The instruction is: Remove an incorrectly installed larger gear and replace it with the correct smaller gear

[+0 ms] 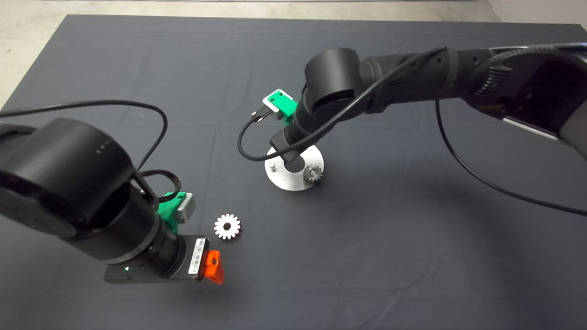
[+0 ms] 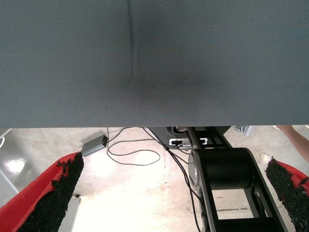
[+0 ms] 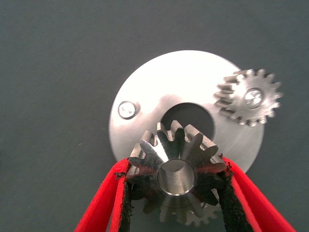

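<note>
Left gripper (image 2: 174, 164), lower left of the head view, low over the desk (image 1: 412, 256): jaws spread wide, nothing between them. It looks idle.

The larger gear (image 1: 227, 226) lies flat on the desk just right of that arm, bright face up, well apart from the round plate (image 1: 286, 181). Removal reads as done.

Right gripper (image 3: 175, 166), centre of the head view, over the plate: jaws closed on the smaller gear (image 3: 176, 176), pads pressing its teeth from two opposite sides. The bore faces the wrist camera, so the gear's axis runs along the approach line, roughly upright over the plate.

Key relation: the bare pin (image 1: 272, 166) stands on the plate's left part in the head view. In the wrist view the held gear sits off to one side of that pin (image 3: 127, 109), not over it. My judgement is that a sideways shift to line bore and pin comes before lowering.

A pale gear (image 3: 248, 96) is seated on the plate's right rim.

Hidden: the arm's wrist covers gripper and held gear in the head view. Another gear's teeth (image 3: 193, 221) peek from behind the held one. Height of the held gear above the plate: cannot tell.
</note>
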Action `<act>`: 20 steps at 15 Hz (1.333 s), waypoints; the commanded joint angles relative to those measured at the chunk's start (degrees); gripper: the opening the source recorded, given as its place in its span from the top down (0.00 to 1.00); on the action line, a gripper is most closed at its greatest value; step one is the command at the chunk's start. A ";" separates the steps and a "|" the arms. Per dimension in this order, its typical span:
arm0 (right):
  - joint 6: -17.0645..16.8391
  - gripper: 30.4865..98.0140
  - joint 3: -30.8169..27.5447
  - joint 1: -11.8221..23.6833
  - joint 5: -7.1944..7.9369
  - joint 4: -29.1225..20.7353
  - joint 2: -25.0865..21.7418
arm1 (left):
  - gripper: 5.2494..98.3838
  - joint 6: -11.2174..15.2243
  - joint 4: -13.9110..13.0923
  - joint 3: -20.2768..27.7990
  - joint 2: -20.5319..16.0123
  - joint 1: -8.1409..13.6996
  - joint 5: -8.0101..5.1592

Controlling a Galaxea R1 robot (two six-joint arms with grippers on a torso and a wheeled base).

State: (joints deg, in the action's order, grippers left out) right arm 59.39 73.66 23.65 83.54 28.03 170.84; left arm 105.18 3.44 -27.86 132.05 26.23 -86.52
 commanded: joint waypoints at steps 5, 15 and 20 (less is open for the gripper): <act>-0.33 0.87 0.24 0.96 -3.32 -1.92 0.60 | 0.01 0.29 0.08 0.80 -0.07 0.66 -0.14; -5.10 0.87 2.16 0.75 -8.39 -1.31 1.04 | 0.01 0.33 -0.01 1.33 -0.07 0.66 -0.14; -11.14 0.87 4.19 -0.71 -10.95 -0.52 1.04 | 0.01 0.29 -0.01 1.42 -0.07 0.58 -0.14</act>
State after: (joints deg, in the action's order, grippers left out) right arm 50.65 77.31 22.63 74.31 27.37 171.45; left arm 105.22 3.43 -27.09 132.05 26.23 -86.52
